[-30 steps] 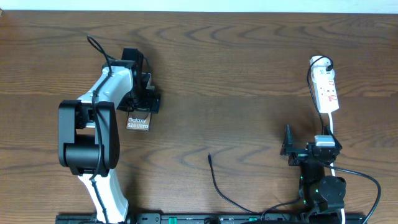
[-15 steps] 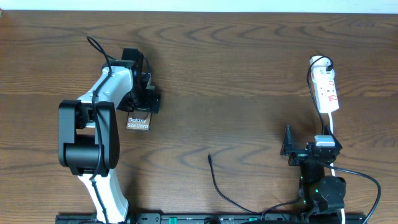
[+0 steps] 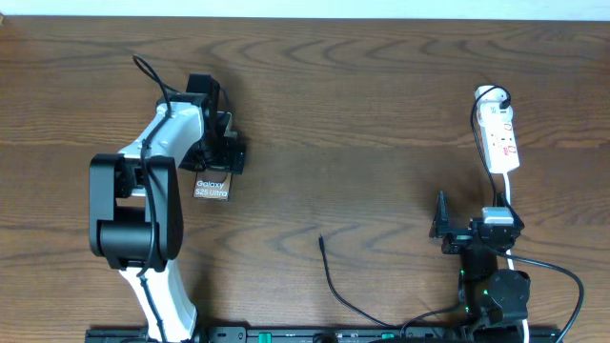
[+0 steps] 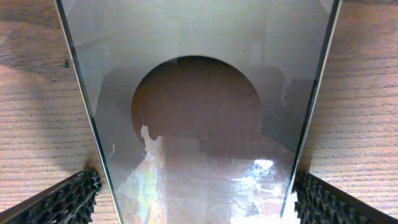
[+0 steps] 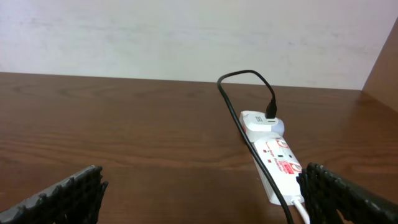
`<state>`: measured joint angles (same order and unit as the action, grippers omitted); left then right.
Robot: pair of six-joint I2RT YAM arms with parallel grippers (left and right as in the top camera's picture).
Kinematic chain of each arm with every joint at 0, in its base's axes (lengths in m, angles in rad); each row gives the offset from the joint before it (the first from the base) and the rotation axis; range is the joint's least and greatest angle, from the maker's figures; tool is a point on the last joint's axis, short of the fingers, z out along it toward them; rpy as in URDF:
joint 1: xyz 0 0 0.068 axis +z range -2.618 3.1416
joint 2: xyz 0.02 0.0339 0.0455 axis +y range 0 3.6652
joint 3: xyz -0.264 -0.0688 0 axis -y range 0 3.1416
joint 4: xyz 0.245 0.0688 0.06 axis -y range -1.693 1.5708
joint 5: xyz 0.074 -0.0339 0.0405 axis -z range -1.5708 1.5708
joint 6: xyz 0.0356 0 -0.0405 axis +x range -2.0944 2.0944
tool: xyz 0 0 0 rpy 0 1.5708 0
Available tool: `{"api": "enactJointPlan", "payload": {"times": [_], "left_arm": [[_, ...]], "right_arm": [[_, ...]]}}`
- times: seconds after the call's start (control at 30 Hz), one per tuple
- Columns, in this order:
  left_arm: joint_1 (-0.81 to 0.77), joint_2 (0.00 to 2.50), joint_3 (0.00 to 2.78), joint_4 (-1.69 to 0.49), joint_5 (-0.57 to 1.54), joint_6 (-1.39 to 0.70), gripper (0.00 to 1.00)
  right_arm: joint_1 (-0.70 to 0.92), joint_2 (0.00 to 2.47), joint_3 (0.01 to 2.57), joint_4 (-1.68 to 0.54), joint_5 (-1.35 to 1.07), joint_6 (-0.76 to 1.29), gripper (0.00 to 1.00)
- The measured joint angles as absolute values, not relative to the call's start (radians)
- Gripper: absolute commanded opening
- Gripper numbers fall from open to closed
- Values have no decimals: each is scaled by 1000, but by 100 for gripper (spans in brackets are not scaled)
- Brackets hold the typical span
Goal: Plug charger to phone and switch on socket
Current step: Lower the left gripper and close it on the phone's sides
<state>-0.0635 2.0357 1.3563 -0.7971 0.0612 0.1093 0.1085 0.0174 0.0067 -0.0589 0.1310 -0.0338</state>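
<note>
Logging no movement since earlier. Straddling phone [image 4: 199,124] lengthwise with left jaws spread wide; holding right jaws open, charger tip [image 3: 321,241] off to their left.

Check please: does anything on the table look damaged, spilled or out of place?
Nothing looks damaged or spilled. The charger lies loose on the table, its plug tip well apart from the phone, which sits partly under the left tool.

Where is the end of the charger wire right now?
In the overhead view, the charger's plug tip lies on the table near the front middle, between the right arm and the phone on the left.
</note>
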Motion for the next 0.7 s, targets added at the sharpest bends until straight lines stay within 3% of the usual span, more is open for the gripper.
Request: {"api": "enactJointPlan", "payload": {"times": [0.7], "left_arm": [[-64,2033,1351,-793,61,109,90]], "right_arm": [[109,17,7,-59,131,-34,99]]}}
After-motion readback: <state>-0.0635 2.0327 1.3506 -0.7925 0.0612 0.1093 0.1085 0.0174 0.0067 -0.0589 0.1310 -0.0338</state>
